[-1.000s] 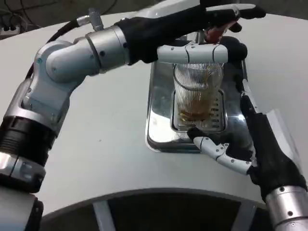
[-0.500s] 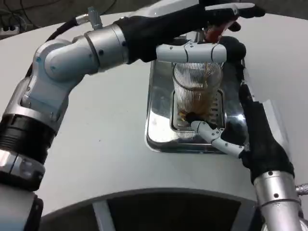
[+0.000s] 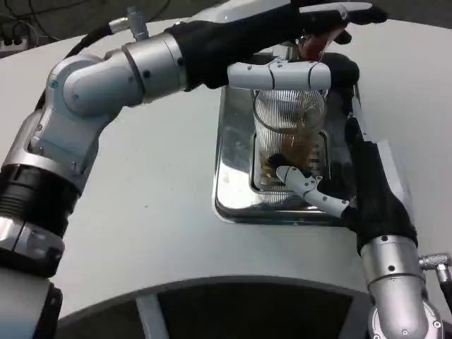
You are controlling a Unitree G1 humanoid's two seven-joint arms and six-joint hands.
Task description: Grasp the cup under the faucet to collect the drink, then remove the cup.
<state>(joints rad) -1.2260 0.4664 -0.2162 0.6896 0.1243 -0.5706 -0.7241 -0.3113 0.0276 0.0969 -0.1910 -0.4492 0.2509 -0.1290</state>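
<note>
Standing on the grille of the shiny steel drip tray [image 3: 233, 152] near the far edge of the white table [image 3: 155, 205], the clear ribbed glass cup [image 3: 288, 138] is taking amber drink. The right hand [image 3: 346, 176] is holding its fingers [image 3: 300, 185] spread open at the cup's lower part; whether it is touching the glass, I cannot tell. The left hand [image 3: 311, 32] is reaching over the cup's top at the red faucet lever [image 3: 312, 46]; whether its fingers are clamping the lever, I cannot tell.
</note>
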